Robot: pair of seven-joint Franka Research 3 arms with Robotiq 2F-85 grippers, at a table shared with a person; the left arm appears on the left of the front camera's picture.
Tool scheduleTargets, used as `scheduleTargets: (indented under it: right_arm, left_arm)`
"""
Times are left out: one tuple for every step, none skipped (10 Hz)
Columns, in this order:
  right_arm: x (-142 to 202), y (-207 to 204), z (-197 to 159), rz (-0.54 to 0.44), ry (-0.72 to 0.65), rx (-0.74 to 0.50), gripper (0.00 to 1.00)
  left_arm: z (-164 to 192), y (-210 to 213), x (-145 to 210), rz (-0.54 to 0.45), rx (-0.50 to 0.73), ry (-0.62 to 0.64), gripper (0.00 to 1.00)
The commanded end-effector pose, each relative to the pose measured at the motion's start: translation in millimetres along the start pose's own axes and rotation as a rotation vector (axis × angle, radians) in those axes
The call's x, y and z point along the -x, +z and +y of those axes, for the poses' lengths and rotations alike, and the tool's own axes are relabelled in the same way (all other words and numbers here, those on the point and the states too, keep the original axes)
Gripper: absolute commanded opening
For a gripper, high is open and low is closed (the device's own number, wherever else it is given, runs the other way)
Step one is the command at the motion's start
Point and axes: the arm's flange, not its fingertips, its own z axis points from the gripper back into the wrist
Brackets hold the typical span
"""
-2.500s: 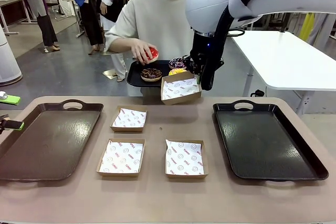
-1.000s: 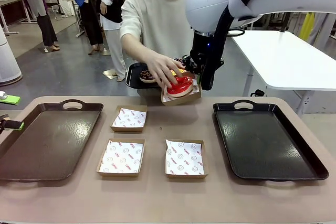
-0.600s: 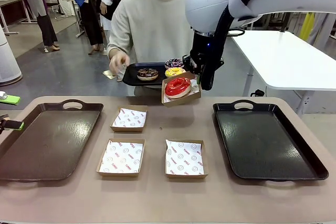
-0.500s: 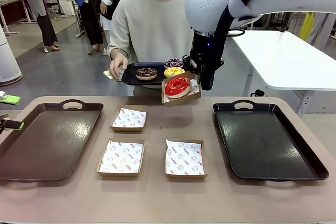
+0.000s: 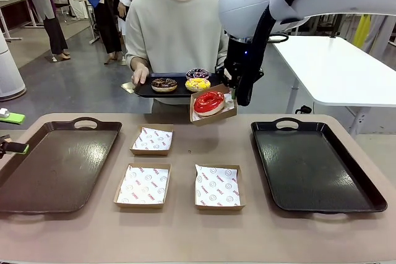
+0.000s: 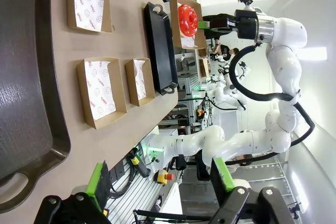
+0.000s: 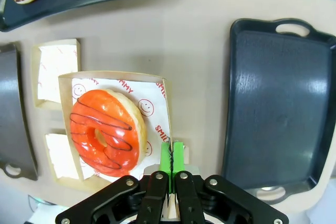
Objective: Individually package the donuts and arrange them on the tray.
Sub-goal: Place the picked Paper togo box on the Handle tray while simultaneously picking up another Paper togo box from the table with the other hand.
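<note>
1. Right tool (image 7: 171,157): pads (image 7: 178,156) pinched together on one wall of the box (image 7: 113,75), held above the counter (image 7: 199,51).
2. Red donut (image 7: 107,132): lies in the box, just beyond the pads. Probably light and soft, with sticky glaze. Carry it by the box and keep the box level, as the thin wall may flex.
3. Left tool (image 6: 157,182): fingers apart, empty.
4. Three donuts (image 5: 197,84): on the person's tray (image 5: 180,93), past the box.

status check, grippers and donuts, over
Left gripper open. Right gripper shut on box rim, box aloft, red donut inside. Other three donuts on the person's tray. Nothing between box and right-hand table tray.
</note>
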Motion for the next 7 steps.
scheduleTargets:
  right_arm:
    - [7,7,-23,0.003,0.074,-0.052,0.01]
    - [14,16,-37,0.014,0.088,-0.042,0.01]
    - [21,26,-55,0.007,0.1,-0.04,0.01]
    - [27,34,-76,-0.011,0.115,-0.044,0.01]
    - [29,39,-107,-0.027,0.075,-0.036,0.01]
    - [29,39,-135,-0.027,0.035,-0.015,0.01]
    - [30,37,-161,-0.017,0.006,0.017,0.01]
  left_arm:
    - [-11,-3,-12,0.048,-0.106,-0.001,1.0]
    - [-28,-7,-19,0.062,-0.166,-0.018,1.0]
    - [-49,-13,-34,0.064,-0.234,-0.042,1.0]
    - [-68,-23,-51,0.1,-0.297,-0.054,1.0]
    - [-90,-37,-69,0.12,-0.371,-0.081,1.0]
    - [-106,-53,-85,0.15,-0.441,-0.097,1.0]
    - [-116,-75,-99,0.186,-0.524,-0.11,1.0]
